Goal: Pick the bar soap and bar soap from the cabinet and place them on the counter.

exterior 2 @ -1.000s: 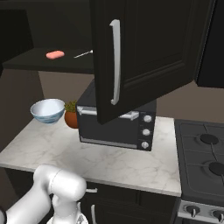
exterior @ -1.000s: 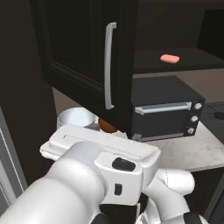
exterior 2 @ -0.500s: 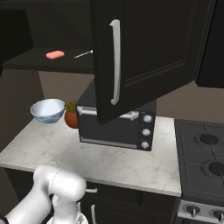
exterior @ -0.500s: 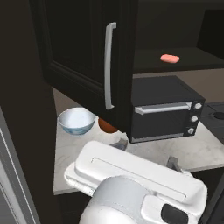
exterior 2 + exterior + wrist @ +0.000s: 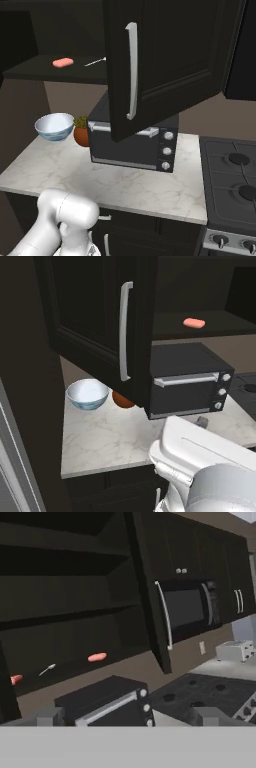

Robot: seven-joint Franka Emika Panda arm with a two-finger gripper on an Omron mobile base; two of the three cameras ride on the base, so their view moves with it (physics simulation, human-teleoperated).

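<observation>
While both bar soaps sit on the cabinet's lower shelf, nothing is gripped. Hand view: one bar soap mid-shelf, second bar soap at the far left edge of the picture, partly cut off by dark framing, small silver spoon lying between them. Left base view shows one soap on that shelf; right base view shows one with the spoon just beside it.

Cabinet door hangs open, long silver bar handle facing the cameras. Black toaster oven stands on the counter below the shelf. White-blue bowl is at the counter's left end, small potted plant between bowl and oven. Stove burners are right of the counter.

Gripper: jaws spread wide apart, empty, low, well short of the shelf, finger tips just visible at the bottom of the hand view. Microwave is mounted further along the wall.
</observation>
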